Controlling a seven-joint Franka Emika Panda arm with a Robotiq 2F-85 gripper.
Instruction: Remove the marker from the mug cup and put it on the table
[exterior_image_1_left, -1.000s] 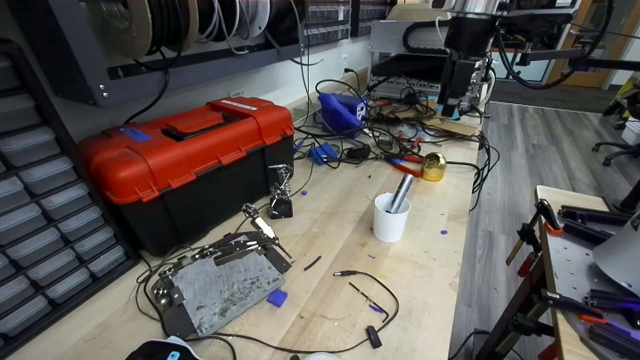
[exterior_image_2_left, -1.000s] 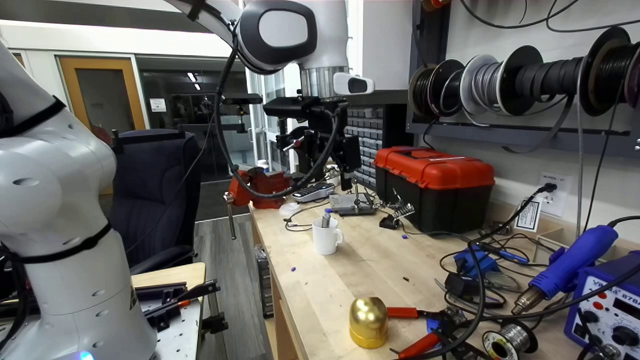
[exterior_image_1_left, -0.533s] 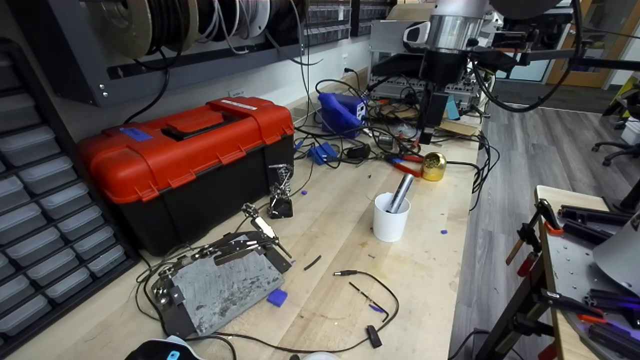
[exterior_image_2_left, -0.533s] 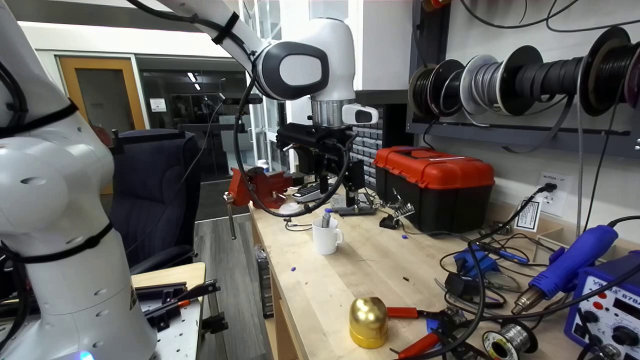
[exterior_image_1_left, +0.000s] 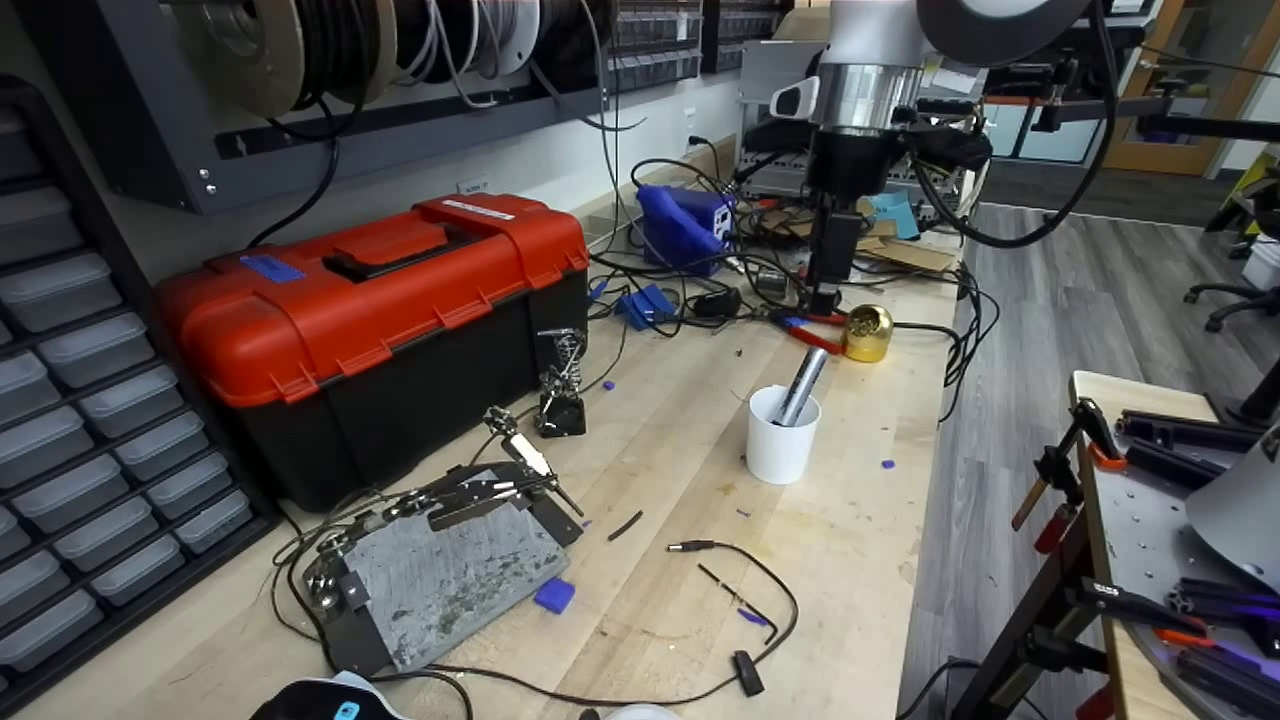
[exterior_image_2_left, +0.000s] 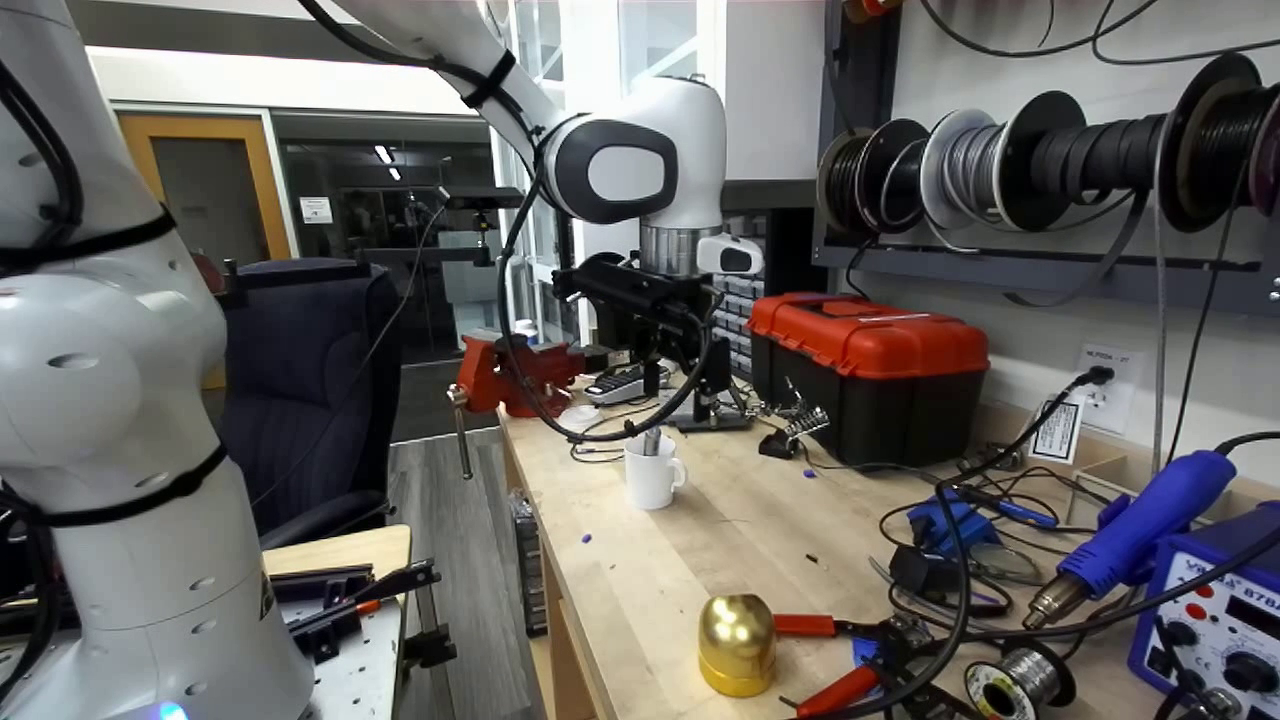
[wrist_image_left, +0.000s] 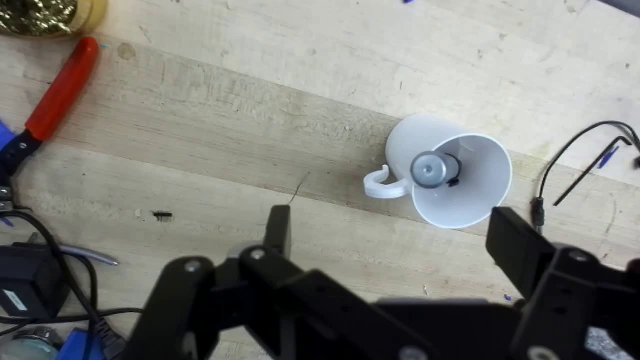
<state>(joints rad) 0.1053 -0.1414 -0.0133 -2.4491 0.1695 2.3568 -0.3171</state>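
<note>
Gripper (wrist_image_left: 392, 227) lower; marker (wrist_image_left: 430, 170) apart, seemingly below it.

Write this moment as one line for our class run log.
gripper: open, holding nothing | marker: tilted inside mug | mug: upright on table | removal: not yet done

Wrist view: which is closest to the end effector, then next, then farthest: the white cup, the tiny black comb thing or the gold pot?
1. White cup: right of the picture's middle, just beyond the end effector.
2. Tiny black comb thing: off to the left, a bit below the middle.
3. Gold pot: up in the top-left corner, partly cut off.
</note>
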